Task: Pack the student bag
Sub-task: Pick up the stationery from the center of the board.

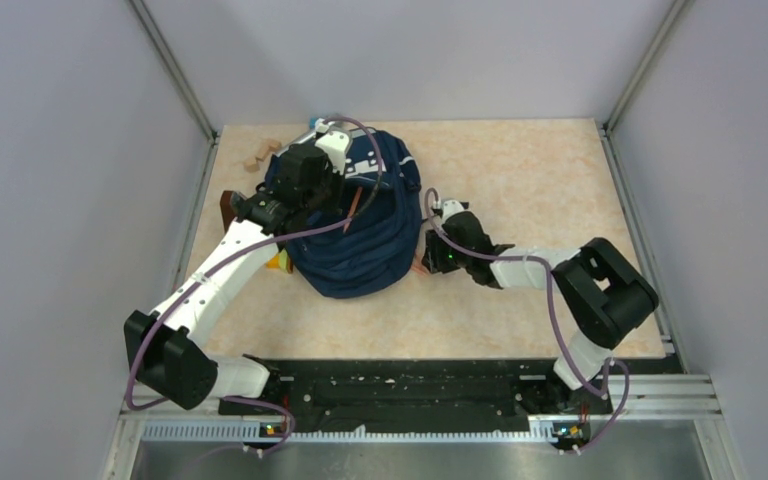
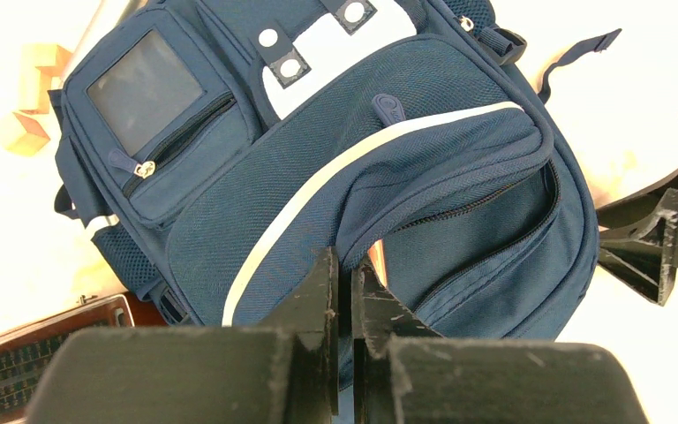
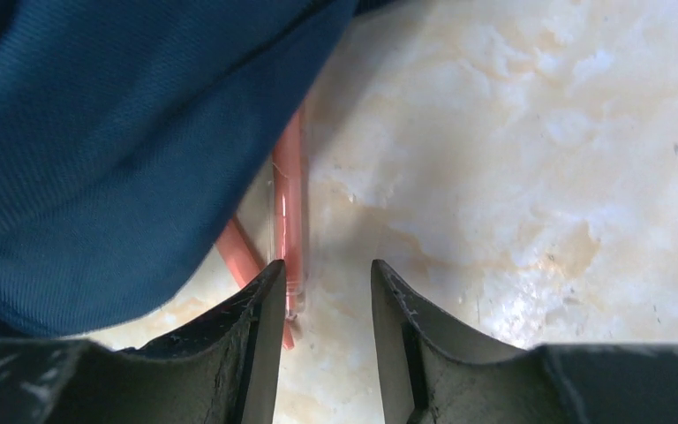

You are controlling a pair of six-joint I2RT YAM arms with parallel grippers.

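Left claw (image 2: 344,265): closed, pinching the fabric of the backpack (image 2: 318,159).
Right claw (image 3: 327,283): standing open at a red pen (image 3: 289,203), right of the backpack.

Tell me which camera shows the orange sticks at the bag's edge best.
Right wrist: the orange sticks lie just ahead of the right gripper, partly under the student bag. Top external shows only a faint speck; left wrist does not show them.

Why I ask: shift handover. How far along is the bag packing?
Done: one orange pen I can see inside. In hand: the left pincer pinches the bag by its flap; the right pincer stands open at two orange pens beside the bag. Left: pens and wooden blocks lie outside.
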